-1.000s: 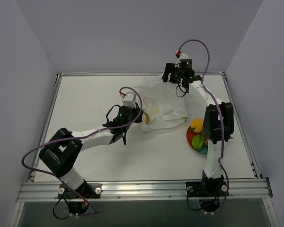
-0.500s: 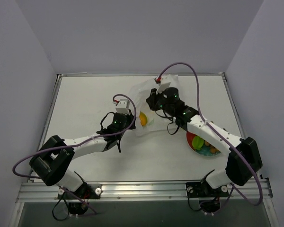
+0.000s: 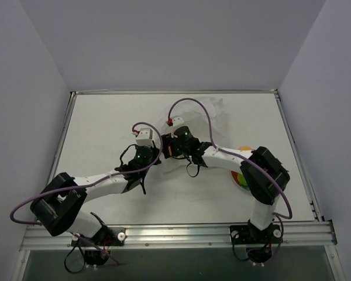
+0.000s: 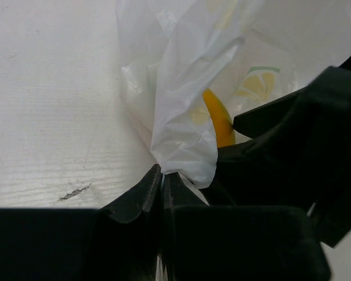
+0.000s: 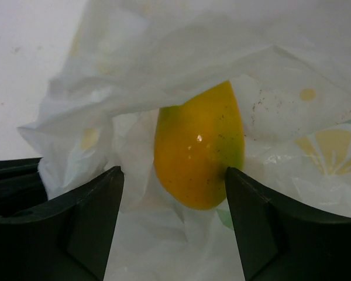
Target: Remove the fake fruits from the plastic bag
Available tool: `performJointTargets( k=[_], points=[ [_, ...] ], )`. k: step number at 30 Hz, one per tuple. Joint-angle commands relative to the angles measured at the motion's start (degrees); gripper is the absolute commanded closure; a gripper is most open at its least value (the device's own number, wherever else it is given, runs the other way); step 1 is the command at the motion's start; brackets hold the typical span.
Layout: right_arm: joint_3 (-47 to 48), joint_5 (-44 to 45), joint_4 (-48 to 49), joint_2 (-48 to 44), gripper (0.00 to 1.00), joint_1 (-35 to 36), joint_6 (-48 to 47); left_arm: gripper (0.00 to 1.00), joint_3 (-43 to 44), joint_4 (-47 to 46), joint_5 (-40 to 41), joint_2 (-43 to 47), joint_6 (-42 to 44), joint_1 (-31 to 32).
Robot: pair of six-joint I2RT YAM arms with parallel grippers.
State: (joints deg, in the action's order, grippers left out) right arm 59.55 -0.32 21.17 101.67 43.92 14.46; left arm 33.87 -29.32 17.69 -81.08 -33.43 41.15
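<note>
Left tool (image 4: pixel 162 175): clenched on a fold of the bag (image 4: pixel 181 76); its tips meet with the film pinched between them, low over the worktop (image 3: pixel 105 123).
Right tool (image 5: pixel 172 181): released, its fingers (image 5: pixel 76 222) spread wide at the bag mouth with the mango (image 5: pixel 199 152) between them.
Finger clearance: the right finger sits just beside the mango's flank, and I cannot tell if it touches. The left finger stands apart from the mango, with loose film in the gap.
Mango: inside the bag, lying on film, its top tucked under an overhanging fold.
Bag: crumpled at the middle of the worktop toward the far edge, with its mouth turned to the arms.
Bag edge: the pinched rim rises from the left tool and drapes rightward over the mango.
Yellow fruit (image 3: pixel 244 150): outside the bag, at the far rim of the plate (image 3: pixel 241 180).
Plate: on the right side of the worktop, mostly covered by the right arm.
Crowding: both tools are just beside each other at the bag mouth. In the left wrist view the right tool's dark body crowds up beside the pinched fold.
Open room: bare worktop spreads left of the bag to the left edge. There is also a bare strip along the near rail between the arms.
</note>
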Motion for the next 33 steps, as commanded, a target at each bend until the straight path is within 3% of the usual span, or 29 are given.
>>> performJointTargets(
  k=[1,10,13,19,22,23,26,33],
  points=[
    [2.51,3.57,2.82,1.78,0.34,0.02,-0.31,0.98,0.06,-0.12,1.03,3.29,0.12,0.07],
    [2.85,6.29,3.26,2.21,0.35,-0.24,0.31,0.98,-0.12,1.02,0.24,6.02,1.88,0.08],
    [4.95,4.11,2.83,6.34,0.28,-0.85,-0.04,0.98,0.06,1.20,-1.52,5.67,2.32,0.08],
    [9.36,2.60,3.79,11.80,0.27,-0.86,0.74,0.98,-0.82,0.32,-2.40,5.58,2.40,0.08],
    [10.32,4.18,3.88,12.15,0.38,-0.86,0.83,0.98,-0.82,0.14,-2.31,5.84,3.02,-0.01],
    [10.41,5.92,3.53,10.85,0.55,-0.77,1.01,0.97,-0.73,0.14,-2.40,5.93,3.11,-0.01],
    [7.87,8.39,3.62,6.28,0.70,0.90,0.75,0.98,-1.08,-0.30,-2.31,6.55,3.46,-0.01],
    [-3.20,14.37,-3.93,-16.54,0.72,3.63,3.38,0.98,0.14,-1.70,-3.72,6.55,1.80,-0.10]
  ],
)
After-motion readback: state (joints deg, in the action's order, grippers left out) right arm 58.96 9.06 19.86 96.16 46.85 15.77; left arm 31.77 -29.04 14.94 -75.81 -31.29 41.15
